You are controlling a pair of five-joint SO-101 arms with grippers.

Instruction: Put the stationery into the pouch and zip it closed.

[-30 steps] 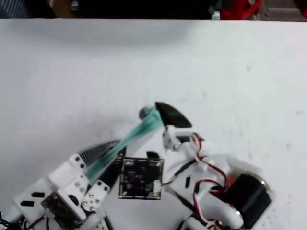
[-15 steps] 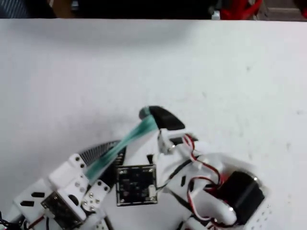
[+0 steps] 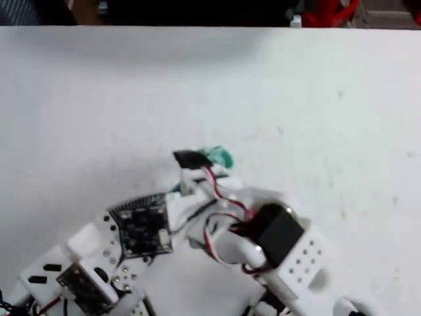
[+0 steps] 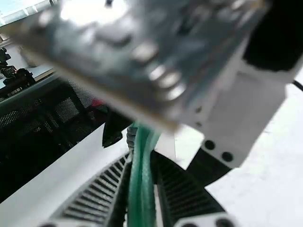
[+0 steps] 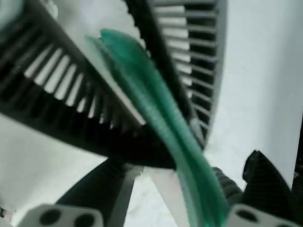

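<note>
A long, flat teal-green item [image 4: 140, 189] is clamped between the ribbed fingers of my left gripper [image 4: 141, 151], which is shut on it. I cannot tell whether it is the pouch seen edge-on or a piece of stationery. Its far end [image 3: 220, 157] pokes out near the table's middle in the high view. My right gripper [image 5: 184, 189] is open, with one dark finger on each side of the green item [image 5: 156, 113], close to the left gripper's ribbed fingers [image 5: 71, 94]. From above, the right gripper's black fingertip [image 3: 191, 158] lies just beside the green end.
The right arm's wrist camera board [image 3: 141, 227] lies over the left gripper's fingers, and its motor is to the right, clear of the left arm [image 3: 79, 270]. The white table [image 3: 296, 99] stretches bare behind and to both sides. Dark mesh furniture [image 4: 38, 127] stands beyond the table.
The right arm has swung left across the left gripper, and its fingertip has moved left past the green item's end. The left arm has held still.
</note>
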